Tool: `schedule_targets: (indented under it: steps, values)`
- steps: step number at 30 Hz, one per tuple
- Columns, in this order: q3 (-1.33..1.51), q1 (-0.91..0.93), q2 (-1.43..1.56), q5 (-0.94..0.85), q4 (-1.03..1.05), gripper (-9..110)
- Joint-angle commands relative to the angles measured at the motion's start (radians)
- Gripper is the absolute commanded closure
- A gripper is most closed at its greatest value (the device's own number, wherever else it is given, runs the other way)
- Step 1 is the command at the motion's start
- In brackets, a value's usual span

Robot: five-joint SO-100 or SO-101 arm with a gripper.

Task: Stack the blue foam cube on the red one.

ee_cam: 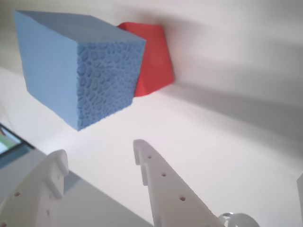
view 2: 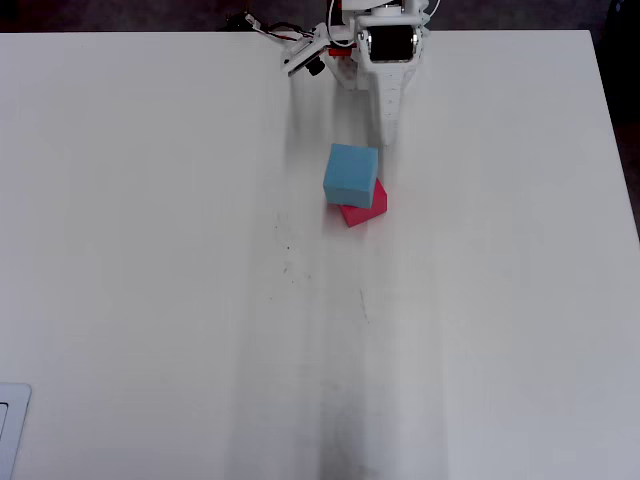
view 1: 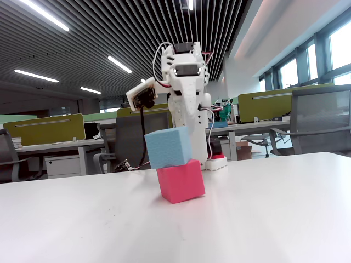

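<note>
Looks like we're done stacking: blue foam cube (view 1: 169, 147) sits skewed on the red one (view 1: 181, 179), fingers (ee_cam: 142, 156) spread and empty, so next we just back away.

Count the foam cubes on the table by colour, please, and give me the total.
Blue foam cube: 1
Red foam cube: 1
Total: 2
</note>
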Motion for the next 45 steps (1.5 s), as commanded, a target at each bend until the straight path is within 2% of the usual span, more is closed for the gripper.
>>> schedule_targets:
  steps: [1, 45]
  values:
    - [0.017, -0.026, 0.005, -0.009, -0.018, 85]
    - [0.081, 0.018, 0.005, 0.002, -0.032, 84]
